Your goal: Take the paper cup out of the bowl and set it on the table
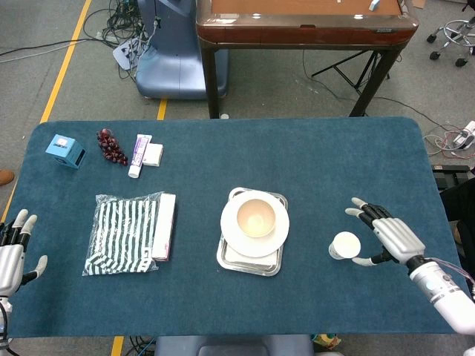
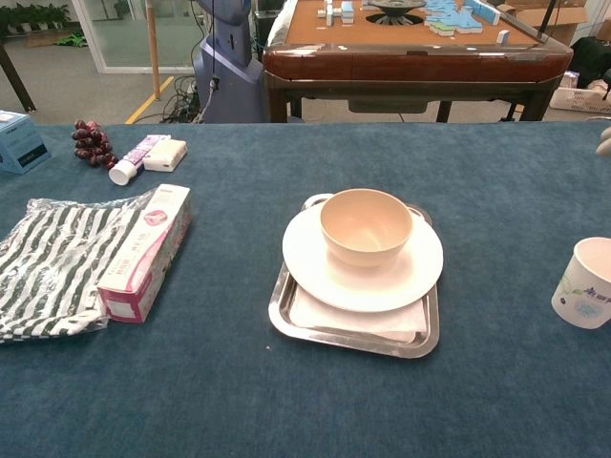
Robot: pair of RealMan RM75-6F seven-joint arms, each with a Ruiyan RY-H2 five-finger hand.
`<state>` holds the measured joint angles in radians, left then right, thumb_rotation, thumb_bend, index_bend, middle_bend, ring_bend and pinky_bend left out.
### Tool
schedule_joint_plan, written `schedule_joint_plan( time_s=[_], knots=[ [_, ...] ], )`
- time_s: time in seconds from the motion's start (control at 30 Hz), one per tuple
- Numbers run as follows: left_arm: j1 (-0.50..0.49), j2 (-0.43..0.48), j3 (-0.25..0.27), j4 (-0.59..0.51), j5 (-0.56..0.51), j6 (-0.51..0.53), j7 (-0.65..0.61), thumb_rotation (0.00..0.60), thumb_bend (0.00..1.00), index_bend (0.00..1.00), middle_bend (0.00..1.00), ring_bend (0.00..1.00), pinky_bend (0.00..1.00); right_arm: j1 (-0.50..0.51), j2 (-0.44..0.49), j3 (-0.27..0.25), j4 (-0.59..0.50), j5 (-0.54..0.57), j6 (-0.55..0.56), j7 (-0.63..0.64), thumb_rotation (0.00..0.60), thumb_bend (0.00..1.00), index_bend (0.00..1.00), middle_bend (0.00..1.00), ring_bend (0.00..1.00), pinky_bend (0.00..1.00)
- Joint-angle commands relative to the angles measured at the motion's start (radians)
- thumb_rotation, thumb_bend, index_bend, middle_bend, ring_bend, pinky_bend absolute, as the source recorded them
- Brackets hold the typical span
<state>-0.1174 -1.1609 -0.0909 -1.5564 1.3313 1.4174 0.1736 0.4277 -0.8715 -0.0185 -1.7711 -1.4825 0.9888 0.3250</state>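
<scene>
Paper cup (image 1: 345, 245): upright on the table (image 1: 334, 163), right of the empty bowl (image 1: 256, 217). Right hand (image 1: 390, 236): beside cup, fingers spread, released. Left hand (image 1: 11, 252): empty, fingers apart. Task appears complete.

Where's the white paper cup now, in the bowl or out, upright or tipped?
Out and upright. The white paper cup stands mouth-up on the blue table, right of the beige bowl, which is empty. The right robot hand is beside it, fingers spread.
</scene>
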Motion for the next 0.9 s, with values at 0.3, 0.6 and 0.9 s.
schedule_joint_plan(
  time_s=[0.3, 0.6, 0.9],
  knots=[
    [0.007, 0.027, 0.0, -0.045, 0.022, 0.031, 0.012, 0.6, 0.32, 0.0, 0.0, 0.0, 0.0, -0.177, 0.097, -0.005, -0.24, 0.104, 0.314, -0.703, 0.6, 0.05, 0.0, 0.0, 0.0, 0.0],
    [0.002, 0.023, 0.01, -0.061, 0.045, 0.037, 0.061, 0.6, 0.32, 0.0, 0.0, 0.0, 0.0, -0.374, -0.065, -0.01, -0.164, 0.002, 0.696, -0.978, 0.6, 0.06, 0.0, 0.0, 0.0, 0.0],
    [-0.013, 0.028, 0.011, -0.097, 0.068, 0.032, 0.086, 0.6, 0.32, 0.0, 0.0, 0.0, 0.0, -0.496, -0.222, -0.017, 0.043, -0.089, 0.87, -0.968, 0.6, 0.07, 0.0, 0.0, 0.0, 0.0]
  ],
)
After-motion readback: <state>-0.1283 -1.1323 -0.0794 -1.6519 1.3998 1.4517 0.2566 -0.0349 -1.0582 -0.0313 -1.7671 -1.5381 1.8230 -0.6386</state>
